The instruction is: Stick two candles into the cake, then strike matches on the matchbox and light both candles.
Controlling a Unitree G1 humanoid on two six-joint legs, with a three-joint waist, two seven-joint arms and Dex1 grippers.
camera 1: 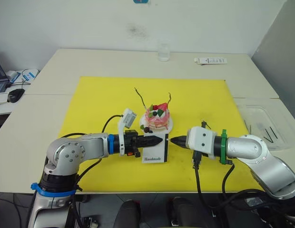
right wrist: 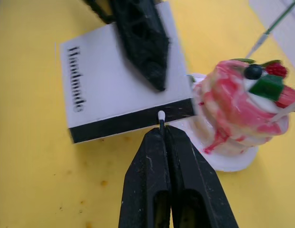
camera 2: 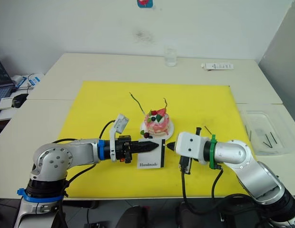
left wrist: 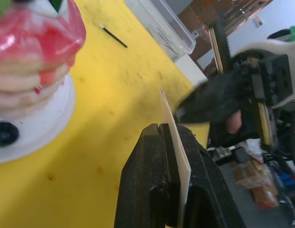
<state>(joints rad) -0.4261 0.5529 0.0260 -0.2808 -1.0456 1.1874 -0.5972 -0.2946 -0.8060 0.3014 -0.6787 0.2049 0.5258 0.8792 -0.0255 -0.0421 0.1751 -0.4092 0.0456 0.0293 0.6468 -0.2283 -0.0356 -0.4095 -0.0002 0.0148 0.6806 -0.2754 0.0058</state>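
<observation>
- My left gripper [camera 1: 159, 140] is clamped tight on the matchbox [camera 1: 154, 151], holding the flat white box up on its edge over the yellow mat [camera 1: 100, 99], with the black strip turned toward my right arm.
- In the left wrist view I see both fingers pressed flat against the thin card with no gap.
- My right gripper [right wrist: 162, 130] is pinched closed on a match [right wrist: 161, 118]; its white tip pokes out just past the fingertips and sits right at the black strip, touching it or nearly so, I cannot tell which.
- The cake [camera 1: 157, 117] stands on its little white plate [camera 1: 169, 126] just behind the matchbox, about mid-mat.
- Both candles are standing in the cake: one [camera 1: 141, 99] leans out toward my left, the other [camera 1: 170, 100] rises on the right side. I cannot see any flame on either.
- Another match [left wrist: 113, 36] lies loose on the mat, to the right of the cake.
- A clear plastic tray [camera 1: 259, 116] sits off the mat's right edge with a few dark sticks inside.
- A glass [camera 1: 163, 52] stands at the far side of the table.
</observation>
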